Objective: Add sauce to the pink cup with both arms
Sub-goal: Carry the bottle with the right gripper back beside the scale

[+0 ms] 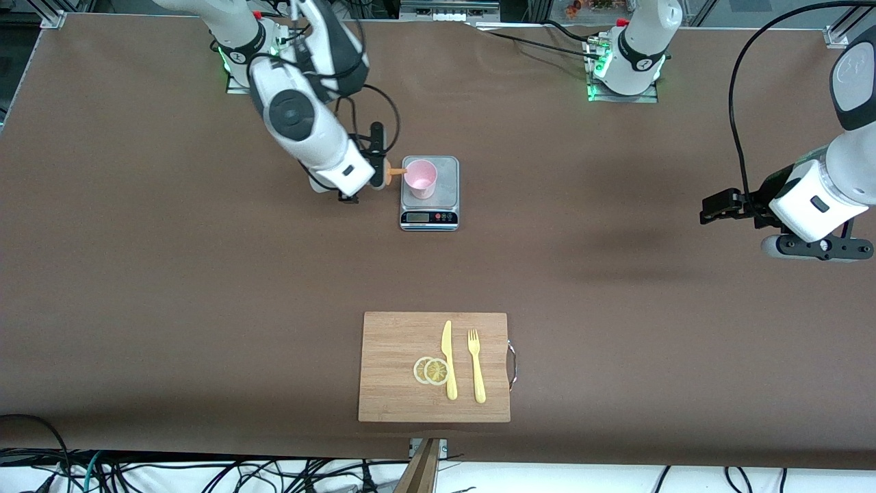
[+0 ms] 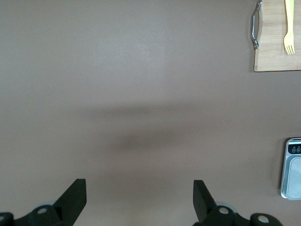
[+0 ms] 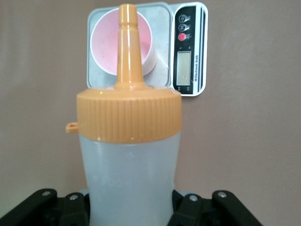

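Currently: right gripper (image 1: 369,179) clenched on the sauce (image 3: 129,160), tipped sideways, orange nozzle over the pink cup's (image 1: 420,178) rim | cup stood on the grey scale (image 1: 429,218) | left gripper (image 1: 715,205) waited, fingers released, well apart from scale toward left arm's end.
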`<state>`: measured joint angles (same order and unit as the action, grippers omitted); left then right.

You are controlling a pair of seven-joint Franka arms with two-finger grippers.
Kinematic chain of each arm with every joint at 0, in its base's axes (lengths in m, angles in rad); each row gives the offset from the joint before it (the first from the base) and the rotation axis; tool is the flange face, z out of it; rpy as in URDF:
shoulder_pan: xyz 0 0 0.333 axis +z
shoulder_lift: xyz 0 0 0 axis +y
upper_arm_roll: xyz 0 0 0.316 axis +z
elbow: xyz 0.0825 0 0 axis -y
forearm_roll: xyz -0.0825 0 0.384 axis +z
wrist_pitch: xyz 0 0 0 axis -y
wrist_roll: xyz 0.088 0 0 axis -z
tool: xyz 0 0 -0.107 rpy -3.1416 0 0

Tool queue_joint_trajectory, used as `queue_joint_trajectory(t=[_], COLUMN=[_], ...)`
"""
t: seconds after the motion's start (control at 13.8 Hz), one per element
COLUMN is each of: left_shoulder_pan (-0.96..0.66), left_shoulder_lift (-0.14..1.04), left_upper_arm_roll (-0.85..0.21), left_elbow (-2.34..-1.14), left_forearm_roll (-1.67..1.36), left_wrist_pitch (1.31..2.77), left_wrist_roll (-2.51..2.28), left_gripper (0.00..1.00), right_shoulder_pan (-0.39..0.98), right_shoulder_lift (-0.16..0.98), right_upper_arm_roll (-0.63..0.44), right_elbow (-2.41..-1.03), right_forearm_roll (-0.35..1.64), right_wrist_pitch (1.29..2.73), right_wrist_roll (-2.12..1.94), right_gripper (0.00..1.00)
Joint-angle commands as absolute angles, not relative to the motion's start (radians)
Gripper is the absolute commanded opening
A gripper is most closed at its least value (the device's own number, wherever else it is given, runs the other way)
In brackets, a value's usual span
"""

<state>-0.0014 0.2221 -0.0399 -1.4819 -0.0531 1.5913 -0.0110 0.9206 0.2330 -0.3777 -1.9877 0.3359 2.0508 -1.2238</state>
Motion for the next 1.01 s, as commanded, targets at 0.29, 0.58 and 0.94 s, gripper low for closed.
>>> queue_joint_trajectory(t=[0.29, 0.58, 0.94], left_shoulder_pan=[0.002, 0.002, 0.002], left_shoulder_lift=[0.235, 0.235, 0.235], left_upper_arm_roll=[-0.037, -0.037, -0.037], left_elbow=[-1.451, -1.450, -1.450], left_forearm_roll=[-0.078, -0.078, -0.078], left_wrist_pitch=[1.572, 1.572, 1.572], left_wrist_roll=[0.009, 0.009, 0.009], left_gripper=[1.00, 1.00, 1.00], right_shoulder_pan=[0.812, 0.628, 0.418], right_shoulder_lift=[0.235, 0.294, 0.457], right_upper_arm_roll=[-0.505, -0.503, -0.503], right_elbow=[-2.023, -2.016, -1.988], right_forearm_roll=[0.691, 0.865, 0.992], right_wrist_pitch=[1.979, 1.794, 1.538], right_wrist_roll=[-1.668, -1.960, -2.313], right_gripper=[0.04, 0.04, 0.04])
